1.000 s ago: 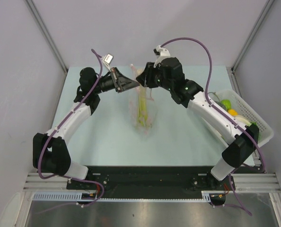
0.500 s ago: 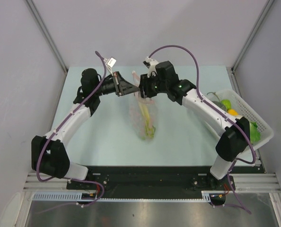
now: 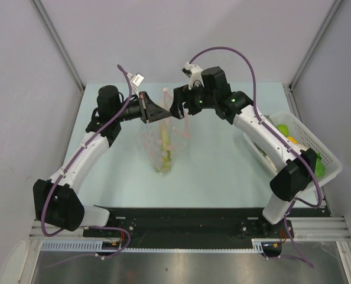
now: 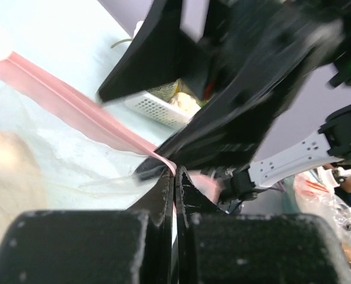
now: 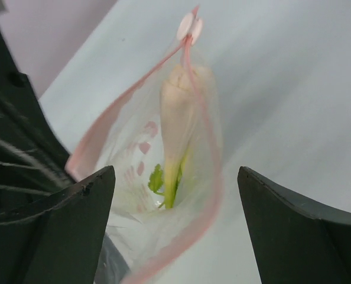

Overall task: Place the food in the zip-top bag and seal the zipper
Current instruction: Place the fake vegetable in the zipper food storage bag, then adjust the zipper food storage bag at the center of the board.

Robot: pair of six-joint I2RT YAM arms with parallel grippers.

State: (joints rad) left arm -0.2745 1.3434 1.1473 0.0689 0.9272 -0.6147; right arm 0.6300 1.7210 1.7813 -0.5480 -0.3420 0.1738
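Note:
The zip-top bag (image 3: 161, 151) hangs by its mouth over the middle of the table, with the long white-green leek (image 3: 165, 141) inside. My left gripper (image 3: 165, 113) is shut on the bag's pink zipper (image 4: 75, 106) strip, pinched at the jaw tips (image 4: 174, 173). My right gripper (image 3: 177, 107) is open just right of it, above the bag. In the right wrist view its fingers (image 5: 87, 219) stand wide either side of the open bag mouth (image 5: 163, 177), touching nothing, and the leek (image 5: 175, 124) shows inside. More food, green (image 3: 283, 129) and orange (image 3: 291, 141) fruits, lies in the basket.
A white latticed basket (image 3: 328, 155) sits at the table's right edge under the right arm's forearm. Grey walls close in on the left, the right and the back. The black mounting rail runs along the near edge.
My right gripper has opened and let go of the bag's mouth edge. The bag has swung left and nearer, hanging from the left gripper alone.

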